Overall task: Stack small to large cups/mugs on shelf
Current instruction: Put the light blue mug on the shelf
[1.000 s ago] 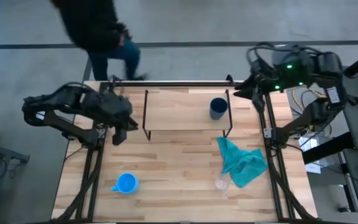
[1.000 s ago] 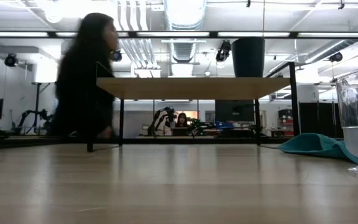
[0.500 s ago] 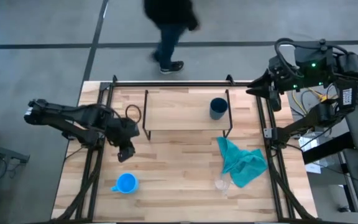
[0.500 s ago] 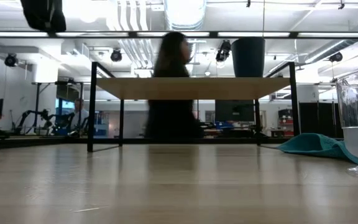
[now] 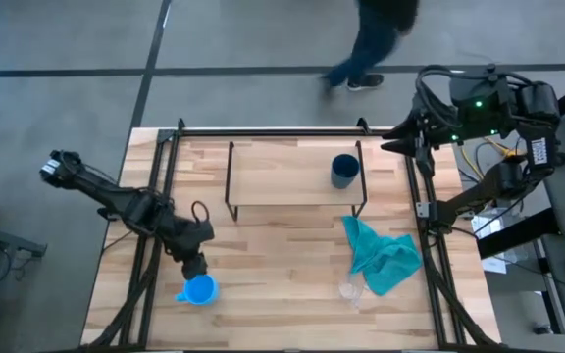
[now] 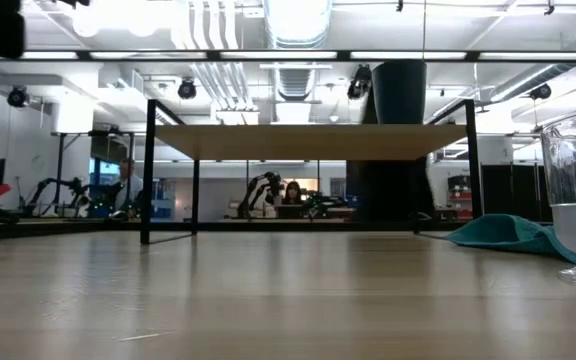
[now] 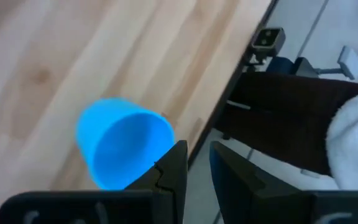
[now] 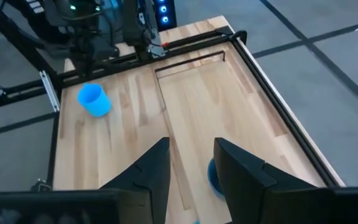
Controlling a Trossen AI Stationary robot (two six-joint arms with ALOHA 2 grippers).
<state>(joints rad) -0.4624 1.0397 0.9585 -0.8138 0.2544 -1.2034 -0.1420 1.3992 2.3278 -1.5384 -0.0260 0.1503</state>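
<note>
Light-blue mug — left end effector parted above

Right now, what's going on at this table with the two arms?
The left gripper hovers just above the light-blue mug near the table's front left, fingers open, not gripping. The navy cup already stands on the shelf. The clear glass cup waits beside the teal cloth. The right gripper waits, open, above the far right corner.

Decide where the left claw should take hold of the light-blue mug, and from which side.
Probably the rim, from above. The light-blue mug stands upright on the table with its mouth open upward, and the left claw hovers beside it. One finger inside and one outside suits the thin wall; its handle sticks out on the left.
</note>
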